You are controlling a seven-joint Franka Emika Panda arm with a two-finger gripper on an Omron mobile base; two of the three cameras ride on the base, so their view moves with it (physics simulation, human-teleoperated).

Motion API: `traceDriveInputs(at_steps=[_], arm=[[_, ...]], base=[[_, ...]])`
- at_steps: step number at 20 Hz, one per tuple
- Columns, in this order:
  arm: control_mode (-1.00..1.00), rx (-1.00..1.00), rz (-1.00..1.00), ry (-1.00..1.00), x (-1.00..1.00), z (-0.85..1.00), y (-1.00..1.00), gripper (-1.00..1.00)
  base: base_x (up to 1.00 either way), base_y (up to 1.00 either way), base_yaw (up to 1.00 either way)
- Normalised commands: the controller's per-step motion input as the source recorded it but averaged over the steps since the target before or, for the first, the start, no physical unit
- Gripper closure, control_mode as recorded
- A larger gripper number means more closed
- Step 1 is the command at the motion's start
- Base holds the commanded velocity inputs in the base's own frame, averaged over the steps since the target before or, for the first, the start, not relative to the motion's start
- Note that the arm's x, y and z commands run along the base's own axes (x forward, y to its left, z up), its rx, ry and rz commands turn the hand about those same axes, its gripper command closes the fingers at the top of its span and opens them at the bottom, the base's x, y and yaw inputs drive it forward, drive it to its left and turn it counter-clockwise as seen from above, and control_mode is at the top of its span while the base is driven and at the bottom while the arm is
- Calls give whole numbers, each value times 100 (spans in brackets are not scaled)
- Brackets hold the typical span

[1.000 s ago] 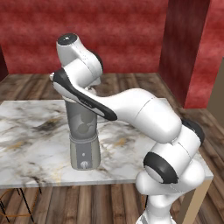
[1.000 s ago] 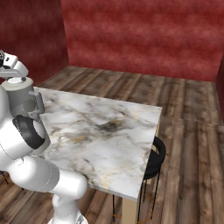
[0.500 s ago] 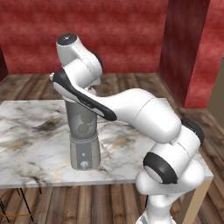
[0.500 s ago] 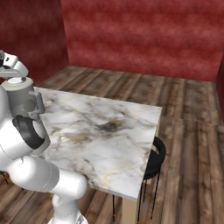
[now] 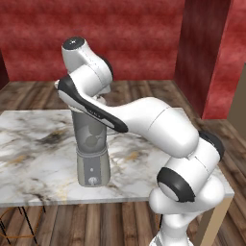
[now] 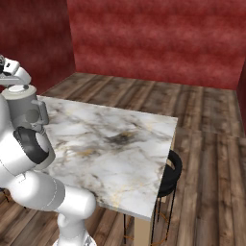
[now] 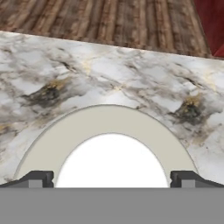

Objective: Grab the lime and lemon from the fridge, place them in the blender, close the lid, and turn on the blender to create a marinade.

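The blender [image 5: 92, 153] stands on the marble surface [image 6: 115, 144] near its front edge, lid [image 7: 111, 148] seated on its jar, directly beneath the released claw [image 7: 111, 180], whose jaws straddle it.

The counter [image 6: 120, 144] is white marble veined with grey, dark smudges and touches of gold. The blender [image 5: 92, 166] has a grey base under a smoky translucent jar; its lid [image 7: 111, 162] is white inside a beige rim. Walls are mottled red, the floor [image 6: 211, 125] brown wood planks. A stool [image 6: 172, 168] is black.
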Motion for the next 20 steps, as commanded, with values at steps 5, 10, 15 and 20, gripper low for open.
traceDriveInputs(at_steps=[5,10,15,20], arm=[[-100,0,0,0,0,-1,0,-100],[-100,0,0,0,0,0,0,-100],[-100,0,0,-1,0,1,0,-100],[-100,0,0,-3,0,4,0,-100]], base=[[0,0,0],[0,0,0],[0,0,0],[0,0,0]])
